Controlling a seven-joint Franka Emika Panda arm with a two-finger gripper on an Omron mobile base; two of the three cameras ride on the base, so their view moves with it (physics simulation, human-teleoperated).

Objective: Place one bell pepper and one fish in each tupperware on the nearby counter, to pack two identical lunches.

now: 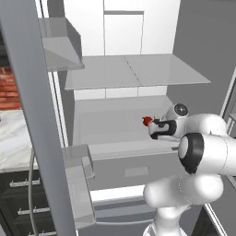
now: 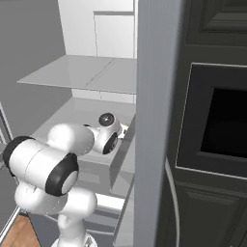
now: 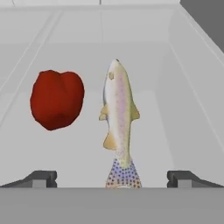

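Inside the open fridge, our pincer (image 3: 112, 177) stands spread to its widest and holds nothing, its two dark tips flanking the spotted tail of the fish (image 3: 117, 118). The step in hand, as we judge it, is picking up that fish. To do it well we should push forward toward 12 o'clock until the tips bracket the thicker body ahead of the tail, keep the fish centred between them, and close across its narrow width, not along its length. We should also stay off the bell pepper (image 3: 57, 105), which could roll if nudged.

The fish lies lengthwise on the pale fridge shelf (image 3: 183, 131), tail toward us and head at 12 o'clock. It is slim, cream and pinkish along the back, with yellow fins and a dark-speckled tail. The bell pepper, glossy red and lobed, sits at 10 o'clock, beside the fish but not touching it. From the left base camera it shows as a red spot just past the hand. The marble desk (image 1: 14, 138) lies at 9 o'clock, outside the fridge.
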